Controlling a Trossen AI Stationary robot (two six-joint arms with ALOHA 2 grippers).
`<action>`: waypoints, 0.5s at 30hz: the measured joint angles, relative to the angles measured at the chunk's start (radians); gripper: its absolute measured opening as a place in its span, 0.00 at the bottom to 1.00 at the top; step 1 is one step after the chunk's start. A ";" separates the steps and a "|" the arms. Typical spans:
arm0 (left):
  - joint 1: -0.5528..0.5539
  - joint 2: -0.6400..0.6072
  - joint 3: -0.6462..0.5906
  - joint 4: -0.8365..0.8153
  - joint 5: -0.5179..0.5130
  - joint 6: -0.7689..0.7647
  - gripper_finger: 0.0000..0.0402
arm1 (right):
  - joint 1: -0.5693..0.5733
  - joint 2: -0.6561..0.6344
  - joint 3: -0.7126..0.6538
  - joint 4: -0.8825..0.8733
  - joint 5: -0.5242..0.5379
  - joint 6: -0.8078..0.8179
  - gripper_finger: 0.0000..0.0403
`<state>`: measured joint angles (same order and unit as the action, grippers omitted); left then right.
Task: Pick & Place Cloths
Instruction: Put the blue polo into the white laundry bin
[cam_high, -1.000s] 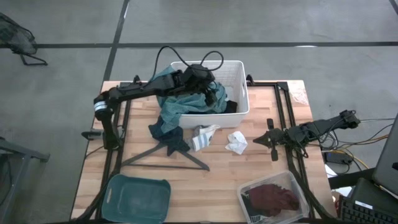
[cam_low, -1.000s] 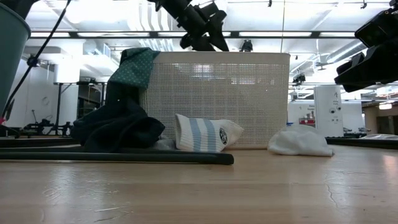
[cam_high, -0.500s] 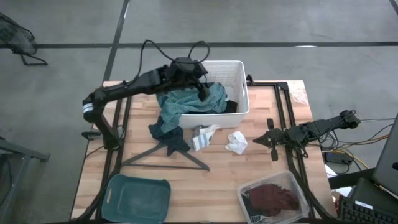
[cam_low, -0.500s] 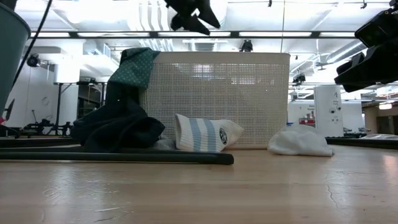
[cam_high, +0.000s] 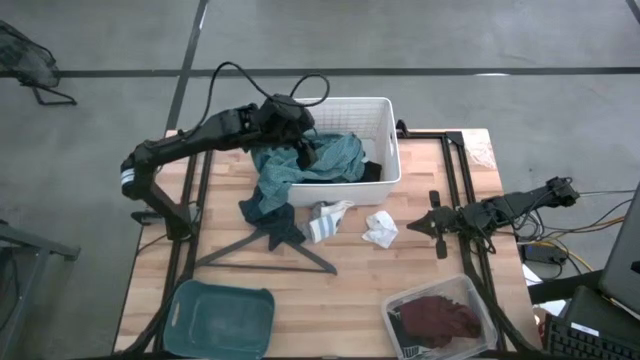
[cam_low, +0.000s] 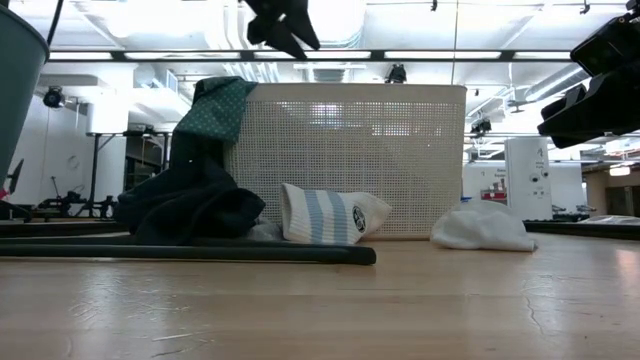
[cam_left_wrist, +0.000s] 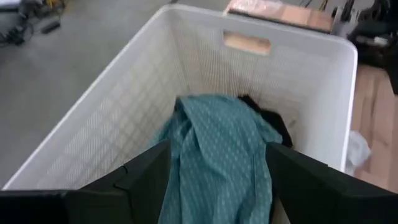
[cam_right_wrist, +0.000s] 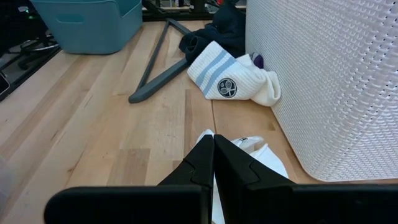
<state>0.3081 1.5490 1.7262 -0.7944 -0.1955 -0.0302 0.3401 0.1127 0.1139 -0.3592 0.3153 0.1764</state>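
The large teal-green cloth lies partly in the white basket and hangs over its left rim, with its dark lower end on the table. A black cloth lies beside it in the basket. My left gripper hovers open above the basket's left part, its fingers either side of the teal cloth below and clear of it. A striped white sock and a small white cloth lie in front of the basket. My right gripper waits shut, right of the white cloth.
A dark grey hanger lies on the table, in front of the teal cloth's lower end. A teal bin stands at the near left. A clear box at the near right holds a maroon cloth. Bare wood lies between them.
My left gripper has drawn back from the middle of the basket toward the table's left edge and has risen. The teal cloth stays draped in the basket and over its rim. The right arm has kept still.
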 joint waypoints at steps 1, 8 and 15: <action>-0.002 -0.009 -0.005 -0.014 0.000 -0.006 0.66 | 0.000 0.000 0.000 0.001 0.000 0.000 0.02; -0.013 -0.120 -0.139 0.054 0.001 -0.026 0.66 | 0.000 0.000 0.000 0.000 0.000 0.000 0.02; -0.013 -0.274 -0.339 0.213 0.023 -0.027 0.66 | 0.000 0.000 0.000 0.001 0.000 0.000 0.02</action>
<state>0.2955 1.2749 1.3873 -0.5818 -0.1728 -0.0574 0.3397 0.1127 0.1139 -0.3584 0.3153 0.1764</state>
